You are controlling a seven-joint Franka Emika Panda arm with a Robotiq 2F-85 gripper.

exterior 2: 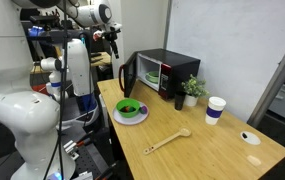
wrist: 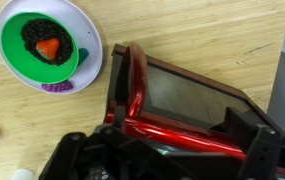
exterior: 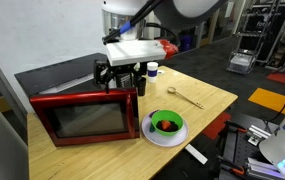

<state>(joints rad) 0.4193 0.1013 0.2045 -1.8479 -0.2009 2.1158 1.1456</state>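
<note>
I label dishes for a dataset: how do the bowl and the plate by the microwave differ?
The bowl is green, the plate white. The bowl is deeper and smaller; the plate is flat and wider. The bowl holds dark food with a red piece; the plate carries the bowl. Both are round.
</note>
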